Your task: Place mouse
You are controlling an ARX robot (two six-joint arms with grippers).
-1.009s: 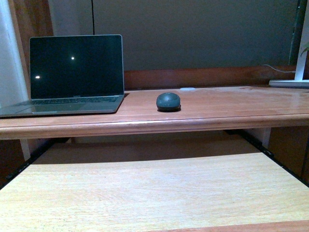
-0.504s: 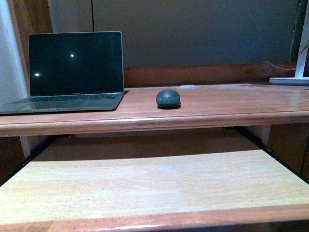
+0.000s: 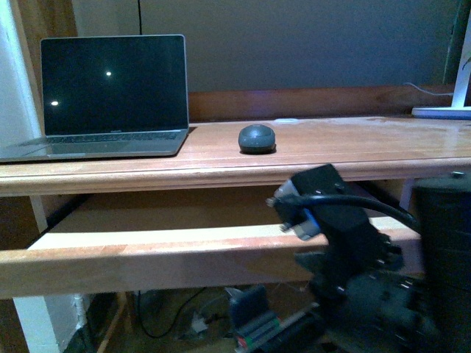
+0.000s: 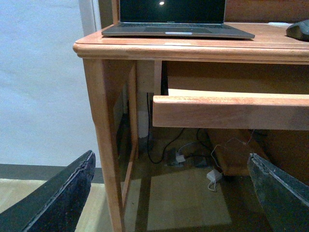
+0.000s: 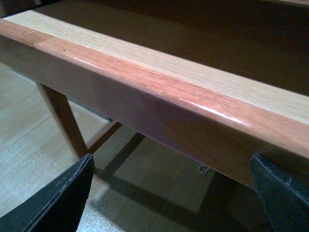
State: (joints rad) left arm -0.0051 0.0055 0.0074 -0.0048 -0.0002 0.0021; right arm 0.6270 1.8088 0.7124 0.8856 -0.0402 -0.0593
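Observation:
The dark grey oval mouse (image 3: 257, 137) lies on the wooden desk top (image 3: 331, 151), right of the open laptop (image 3: 110, 88). It also shows at the edge of the left wrist view (image 4: 299, 30). My left gripper (image 4: 169, 198) is open and empty, low in front of the desk's left leg, below the level of the pull-out tray. My right gripper (image 5: 169, 198) is open and empty, just under and in front of the pull-out tray's front rail (image 5: 169, 106). Both grippers are far below the mouse.
The pull-out tray (image 3: 147, 254) sticks out under the desk top. My right arm (image 3: 346, 250) fills the lower right of the front view, with a dark cylinder (image 3: 441, 243) beside it. Cables and a plug (image 4: 212, 175) lie on the floor under the desk. A white lamp base (image 3: 441, 112) stands at the far right.
The tray has been pushed in under the desk: seen from above before, it now shows edge-on. My right arm has come into view at the lower right. The mouse and laptop have not moved on the desk.

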